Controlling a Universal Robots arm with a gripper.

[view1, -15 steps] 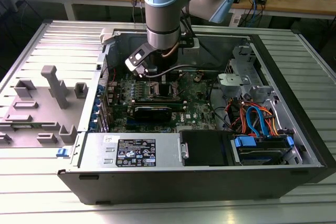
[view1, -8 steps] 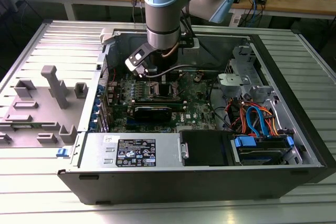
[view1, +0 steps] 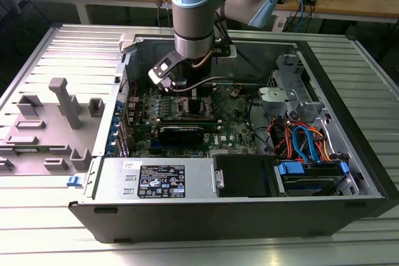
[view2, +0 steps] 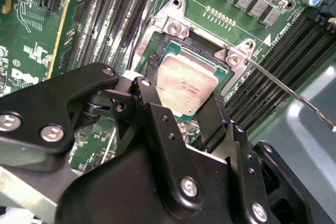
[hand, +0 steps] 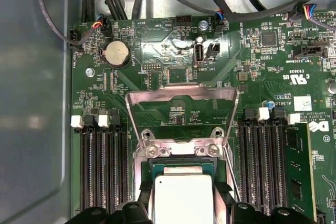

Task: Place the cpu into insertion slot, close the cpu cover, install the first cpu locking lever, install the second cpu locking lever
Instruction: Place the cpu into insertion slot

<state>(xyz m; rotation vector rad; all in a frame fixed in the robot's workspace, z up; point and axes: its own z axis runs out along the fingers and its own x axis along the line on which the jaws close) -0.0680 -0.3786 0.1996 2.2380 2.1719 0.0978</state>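
Note:
The cpu [view2: 186,80] [hand: 182,203], a small square chip with a silver top, hangs level and low over the insertion slot [view2: 176,27] [hand: 181,151], and I cannot tell if it touches the socket. My gripper [view2: 181,95] [hand: 182,192] is shut on the cpu, one black finger [view2: 149,103] pressed against each opposite edge. The cpu cover [hand: 181,95], a silvery frame with a large window, stands tilted open behind the slot. A thin locking lever [view2: 283,85] [hand: 231,174] runs beside the socket, swung free. In the exterior view the gripper [view1: 187,95] reaches down into the open computer case over the green motherboard [view1: 234,126].
Long black memory slots [hand: 102,166] [hand: 262,161] flank the socket on both sides. Case walls [view1: 206,219], a power supply [view1: 159,182], drive cables [view1: 305,141] and a black card [view1: 181,133] crowd the board. A grey parts fixture [view1: 62,107] sits on the table at the exterior view's left.

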